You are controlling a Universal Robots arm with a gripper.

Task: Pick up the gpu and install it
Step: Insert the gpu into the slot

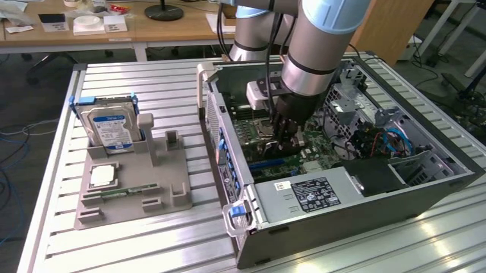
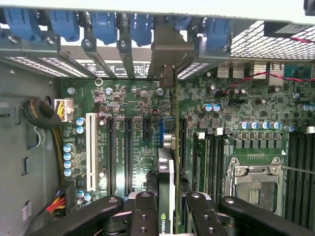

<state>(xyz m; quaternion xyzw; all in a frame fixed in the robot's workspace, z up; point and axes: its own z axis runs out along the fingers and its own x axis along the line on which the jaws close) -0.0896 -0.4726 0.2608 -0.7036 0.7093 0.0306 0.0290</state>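
The gpu [image 2: 166,169] is seen edge-on in the wrist view, a thin dark card with a greyish metal bracket [image 2: 170,51] at its far end. It stands upright over the green motherboard [image 2: 123,108], in line with a blue expansion slot. My gripper [image 2: 170,216] is shut on the gpu, one black finger [image 2: 143,214] on each side of it. In the exterior view my gripper [image 1: 283,136] reaches down inside the open computer case [image 1: 357,210], and the gpu [image 1: 272,151] is a dark shape just below the fingers, close to the motherboard.
Blue slot latches [image 2: 103,24] line the case's rear wall, and a CPU socket [image 2: 253,179] lies beside the card. Outside the case, a grey fixture [image 1: 136,193] holds a hard drive [image 1: 110,128], a processor chip [image 1: 102,175] and a green memory stick [image 1: 129,190]. The power supply [image 1: 319,190] sits near the case rear.
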